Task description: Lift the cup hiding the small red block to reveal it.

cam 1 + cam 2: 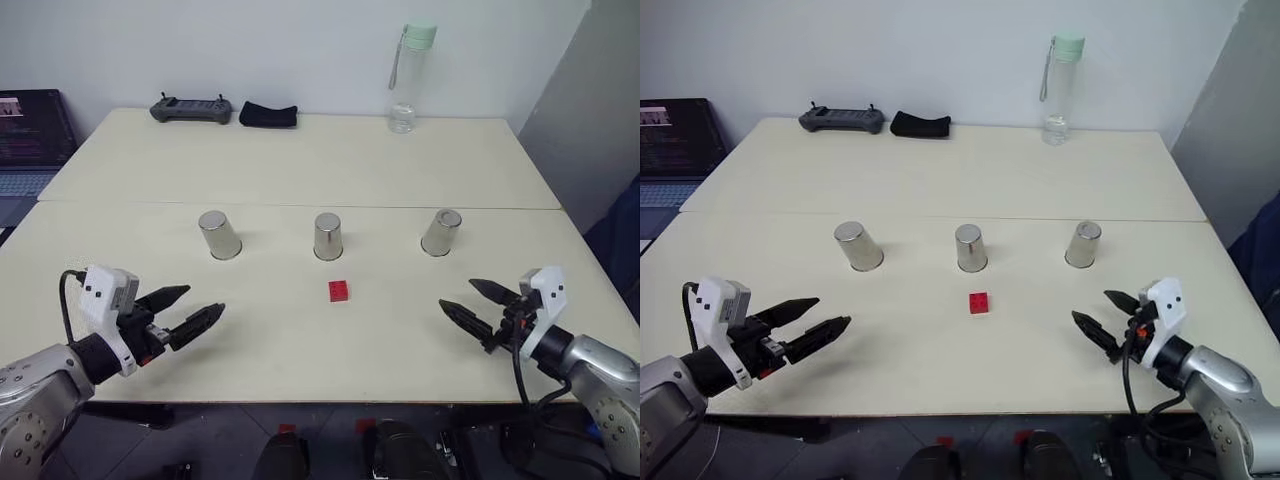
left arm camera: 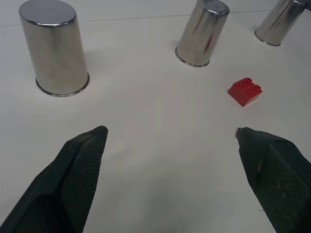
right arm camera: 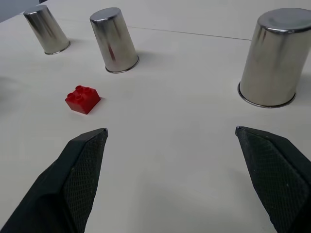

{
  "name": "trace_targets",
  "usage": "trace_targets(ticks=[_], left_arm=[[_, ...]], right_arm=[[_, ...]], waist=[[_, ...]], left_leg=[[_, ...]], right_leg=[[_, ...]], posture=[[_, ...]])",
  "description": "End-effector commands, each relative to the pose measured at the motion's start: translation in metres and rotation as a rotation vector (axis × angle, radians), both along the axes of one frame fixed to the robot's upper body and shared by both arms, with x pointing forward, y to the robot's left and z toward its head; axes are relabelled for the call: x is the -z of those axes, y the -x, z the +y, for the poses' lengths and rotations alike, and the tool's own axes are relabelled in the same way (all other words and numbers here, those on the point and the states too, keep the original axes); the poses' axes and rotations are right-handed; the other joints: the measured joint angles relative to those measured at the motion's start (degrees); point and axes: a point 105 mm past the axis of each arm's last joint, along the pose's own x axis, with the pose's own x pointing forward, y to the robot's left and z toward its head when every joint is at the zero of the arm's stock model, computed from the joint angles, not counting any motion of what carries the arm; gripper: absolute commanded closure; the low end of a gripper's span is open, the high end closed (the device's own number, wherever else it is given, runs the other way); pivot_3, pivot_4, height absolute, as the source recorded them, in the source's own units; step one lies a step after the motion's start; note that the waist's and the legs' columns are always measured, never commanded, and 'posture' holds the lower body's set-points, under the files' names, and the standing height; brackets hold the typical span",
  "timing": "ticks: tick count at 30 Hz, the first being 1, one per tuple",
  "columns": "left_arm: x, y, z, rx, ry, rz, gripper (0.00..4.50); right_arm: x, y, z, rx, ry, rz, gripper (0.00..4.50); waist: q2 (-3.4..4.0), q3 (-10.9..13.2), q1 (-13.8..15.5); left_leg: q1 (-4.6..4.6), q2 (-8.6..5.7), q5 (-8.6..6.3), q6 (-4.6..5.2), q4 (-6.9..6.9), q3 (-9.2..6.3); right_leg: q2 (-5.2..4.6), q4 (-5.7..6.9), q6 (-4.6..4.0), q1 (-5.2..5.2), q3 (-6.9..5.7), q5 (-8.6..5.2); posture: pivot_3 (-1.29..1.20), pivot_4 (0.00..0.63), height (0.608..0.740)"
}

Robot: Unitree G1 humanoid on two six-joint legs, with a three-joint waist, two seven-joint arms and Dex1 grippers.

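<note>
Left gripper [image 1: 194, 309]: jaws spread, nothing held.
Right gripper [image 1: 468, 299]: jaws spread, nothing held.
Small red block [image 1: 339, 290]: uncovered on table [image 1: 300, 170], studs up, just in front of middle cup [image 1: 328, 237].
Cups: three inverted (rims down), long axes near vertical.
Labels: none legible.

The three cups [image 1: 328, 237] are polished metal, mirror-glossy, with the red block [image 1: 339, 290] reflected in the middle one. The block is smooth, slightly shiny plastic. The table [image 1: 300, 160] is matt and smooth, cream laminate by its look. The jaws are matt black with a fine cross-hatched texture. The bottle [image 1: 407, 80] at 1 o'clock is clear plastic.
</note>
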Motion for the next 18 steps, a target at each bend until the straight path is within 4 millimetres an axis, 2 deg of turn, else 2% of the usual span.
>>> trace_targets(ticks=[1, 9, 18], left_arm=[[-0.007, -0.001, -0.004, 0.002, -0.027, -0.046, 0.0], [-0.012, -0.011, -0.006, -0.021, -0.052, -0.098, 0.0], [-0.013, -0.01, -0.017, -0.007, -0.027, -0.131, 0.0]], right_arm=[[-0.01, 0.001, 0.003, -0.001, 0.006, -0.048, 0.02], [-0.02, -0.002, 0.012, 0.013, 0.015, -0.074, 0.02], [-0.02, 0.001, 0.012, 0.03, 0.018, -0.072, 0.02]], waist=[[0.0, 0.0, 0.0], [0.0, 0.0, 0.1], [0.0, 0.0, 0.1]], left_leg=[[0.0, 0.0, 0.0, 0.0, 0.0, 0.0], [0.02, 0.0, 0.01, -0.01, 0.01, -0.01], [-0.01, -0.01, 0.0, -0.01, 0.0, 0.0]], right_leg=[[0.0, 0.0, 0.0, 0.0, 0.0, 0.0], [-0.02, 0.04, 0.0, 0.01, -0.02, 0.0], [-0.04, 0.0, 0.0, 0.0, 0.0, 0.0]], posture=[[0.0, 0.15, 0.74], [0.0, 0.15, 0.74], [0.0, 0.15, 0.74]])
